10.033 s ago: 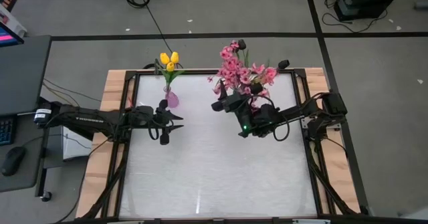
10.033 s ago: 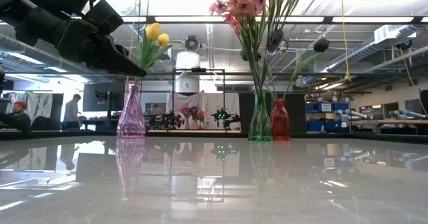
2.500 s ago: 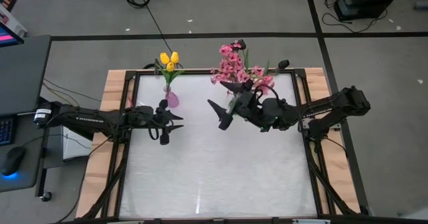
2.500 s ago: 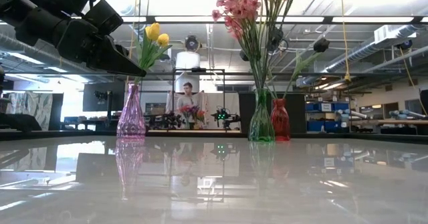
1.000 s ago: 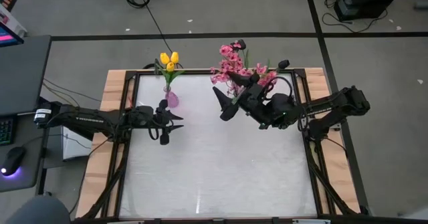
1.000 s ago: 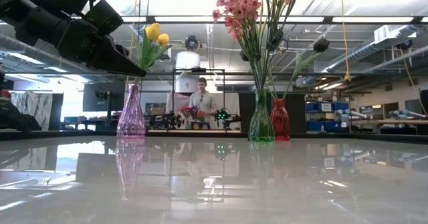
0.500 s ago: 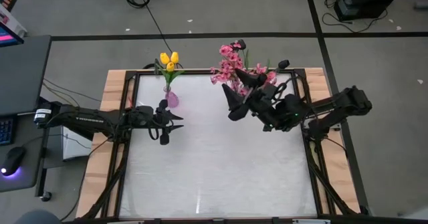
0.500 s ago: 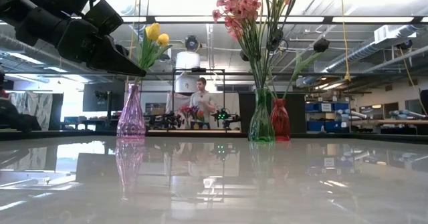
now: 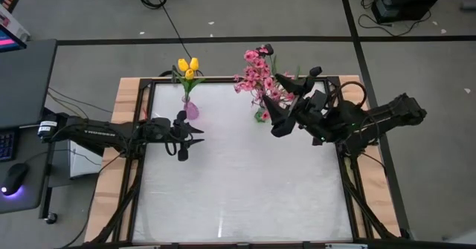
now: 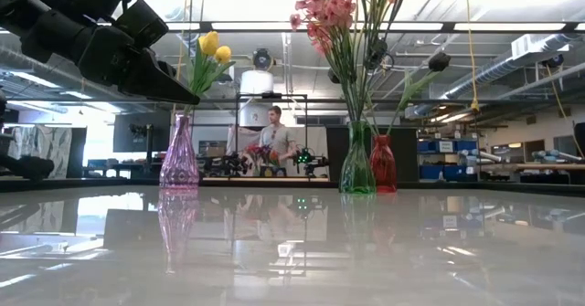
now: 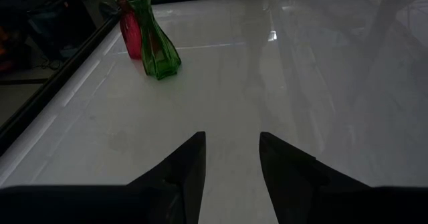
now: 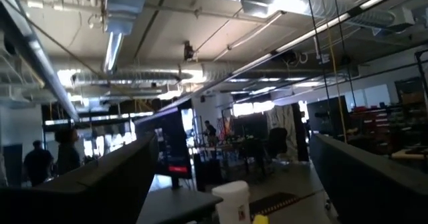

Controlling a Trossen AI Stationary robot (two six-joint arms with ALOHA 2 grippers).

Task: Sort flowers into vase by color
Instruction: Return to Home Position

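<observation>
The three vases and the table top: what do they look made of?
Purple vase, green vase and red vase: tinted glass or clear plastic, glossy; light passes through them, least through the red. Table top: smooth, glossy white sheet, material unclear; it mirrors the vases and the ceiling lights.

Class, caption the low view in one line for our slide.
Flowers sorted: yellow tulips in purple vase, pink blossoms in green vase, dark tulips in red vase; left end effector hangs overhead.
</observation>
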